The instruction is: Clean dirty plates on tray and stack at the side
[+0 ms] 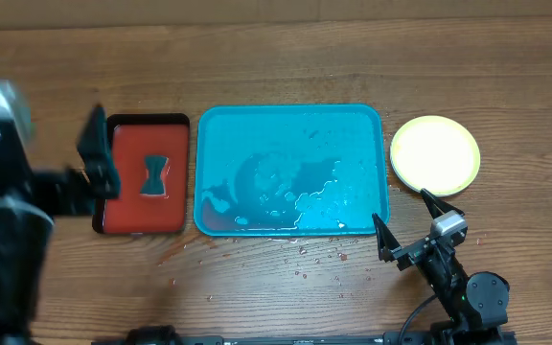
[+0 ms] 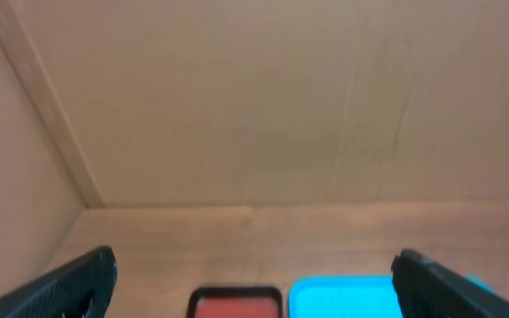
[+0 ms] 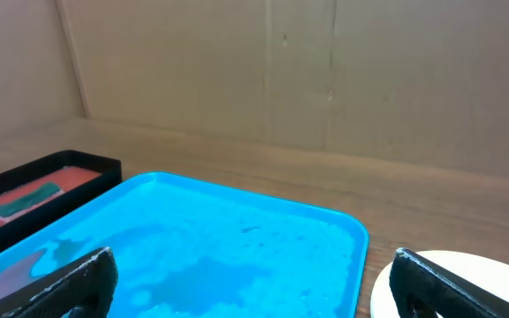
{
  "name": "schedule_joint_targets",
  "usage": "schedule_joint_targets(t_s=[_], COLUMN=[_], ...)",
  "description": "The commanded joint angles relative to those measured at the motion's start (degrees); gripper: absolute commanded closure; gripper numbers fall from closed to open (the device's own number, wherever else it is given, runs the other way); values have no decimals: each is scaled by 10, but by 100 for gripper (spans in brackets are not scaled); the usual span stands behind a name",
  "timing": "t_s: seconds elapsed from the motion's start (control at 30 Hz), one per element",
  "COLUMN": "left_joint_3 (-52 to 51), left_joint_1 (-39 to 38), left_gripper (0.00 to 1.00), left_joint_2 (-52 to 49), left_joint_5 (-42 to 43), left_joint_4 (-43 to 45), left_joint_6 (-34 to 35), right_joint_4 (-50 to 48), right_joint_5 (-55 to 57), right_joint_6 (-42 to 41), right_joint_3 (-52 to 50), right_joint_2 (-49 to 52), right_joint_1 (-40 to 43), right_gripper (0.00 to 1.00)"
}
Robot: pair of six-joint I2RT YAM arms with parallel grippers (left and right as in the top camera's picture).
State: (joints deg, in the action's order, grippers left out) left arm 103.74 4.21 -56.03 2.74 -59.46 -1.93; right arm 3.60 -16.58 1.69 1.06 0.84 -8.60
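The turquoise tray (image 1: 290,117) lies mid-table, wet, with a red smear at its front left; no plates are on it. It also shows in the right wrist view (image 3: 237,238) and in the left wrist view (image 2: 343,296). The plates (image 1: 435,153) sit stacked right of the tray; the top one has a yellow-green rim and whitish centre, and its edge shows in the right wrist view (image 3: 475,269). My right gripper (image 1: 405,218) is open and empty in front of the tray's right corner. My left gripper (image 1: 99,153) is open and empty over the red tray's left edge.
A smaller red tray with a black rim (image 1: 148,222) lies left of the turquoise tray and holds a dark teal bow-shaped sponge (image 1: 154,175). Small red specks (image 1: 305,257) dot the wood in front of the turquoise tray. A cardboard wall (image 3: 325,71) stands behind the table.
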Motion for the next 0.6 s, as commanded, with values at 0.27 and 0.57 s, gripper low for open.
schedule_joint_targets(t_s=[0.27, 0.57], left_joint_3=[-579, -871], left_joint_1=[0, -1], left_gripper=[0, 0], left_joint_2=[302, 424], left_joint_5=[8, 23], left_joint_4=[300, 497], left_joint_6=[-50, -49], right_joint_4=[-3, -3], right_joint_5=[-2, -2], right_joint_6=[-2, -2], right_joint_3=[-6, -6], right_joint_2=[-7, -7], right_joint_1=[3, 3], right_gripper=[0, 0])
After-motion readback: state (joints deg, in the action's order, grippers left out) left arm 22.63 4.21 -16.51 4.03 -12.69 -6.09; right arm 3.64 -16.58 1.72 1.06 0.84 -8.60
